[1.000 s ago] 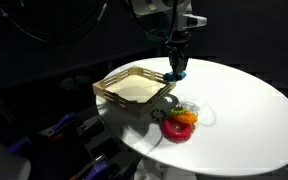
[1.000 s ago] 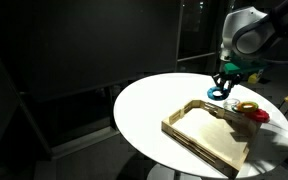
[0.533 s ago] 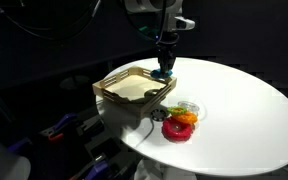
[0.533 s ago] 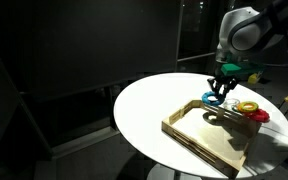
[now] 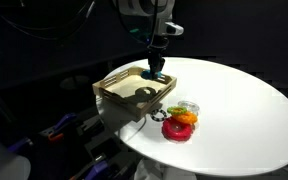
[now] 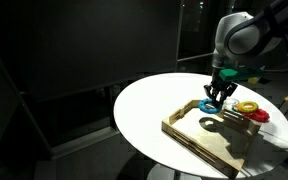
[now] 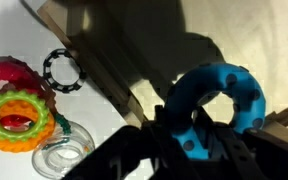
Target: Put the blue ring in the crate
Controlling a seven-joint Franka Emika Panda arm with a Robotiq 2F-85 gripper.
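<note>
The end effector (image 5: 156, 66) hangs from the arm above the far right part of the crate (image 5: 122, 103), and it is pinching the blue ring (image 5: 156, 76) between its dark fingers. The ring is clear of the crate's pale bottom; a dark shadow lies on that bottom beneath it in both exterior views. In an exterior view the end effector (image 6: 215, 94) holds the blue ring (image 6: 207, 105) just over the far corner of the crate (image 6: 189, 138).

In the wrist view the blue ring (image 7: 220, 98) fills the right side, bright and speckled with small dark dots, with the end effector (image 7: 189, 132) clamped on its lower left part. The crate (image 7: 104, 75) shows as a slatted rim running on a slant, and the ring sits on the inner side of that rim.

The crate rests on a round white tabletop (image 5: 246, 100), near its left edge in that view. Right of the crate, outside it, lies a small heap of other rings: a red ring (image 5: 176, 132) with an orange ring (image 5: 185, 118) on it. The wrist view shows the red ring (image 7: 6, 72), a green and orange ring (image 7: 19, 118), a black ring (image 7: 62, 68) and a clear ring (image 7: 64, 155) close together on the tabletop (image 6: 149, 105).
</note>
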